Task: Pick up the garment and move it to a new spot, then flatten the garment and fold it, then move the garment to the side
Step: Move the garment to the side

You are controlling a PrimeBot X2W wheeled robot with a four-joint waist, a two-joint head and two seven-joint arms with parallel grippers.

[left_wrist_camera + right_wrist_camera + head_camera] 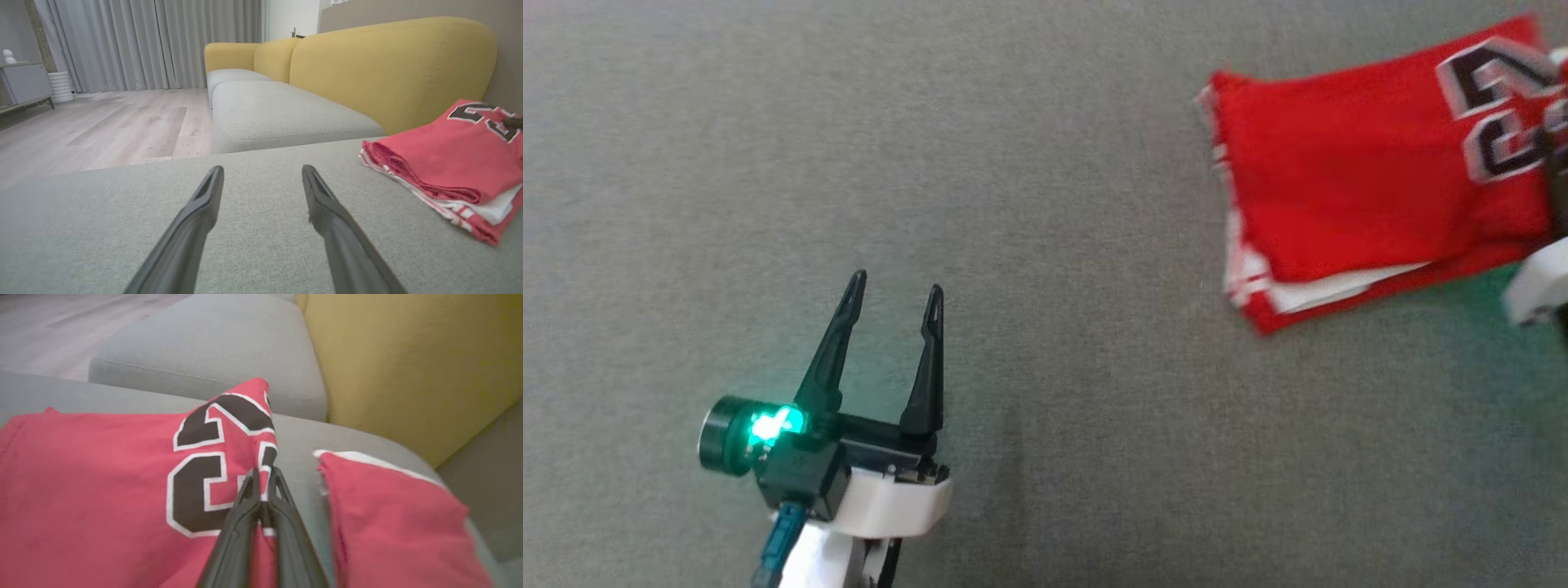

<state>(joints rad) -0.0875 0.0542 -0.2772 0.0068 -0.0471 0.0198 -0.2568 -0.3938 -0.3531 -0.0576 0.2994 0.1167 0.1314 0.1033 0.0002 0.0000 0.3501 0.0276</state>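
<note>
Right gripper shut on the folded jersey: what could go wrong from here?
The right gripper pinches only a raised ridge of the red jersey by its number; pulling may lift the top layer and undo the fold. The left gripper is open, apart from it over the cushion, so the far end may drag.

Illumination is even and diffuse; shadows are faint. A green lamp (776,425) on the left gripper (897,282) tints the grey cushion (1045,163) nearby. The right wrist view is softly blurred.
</note>
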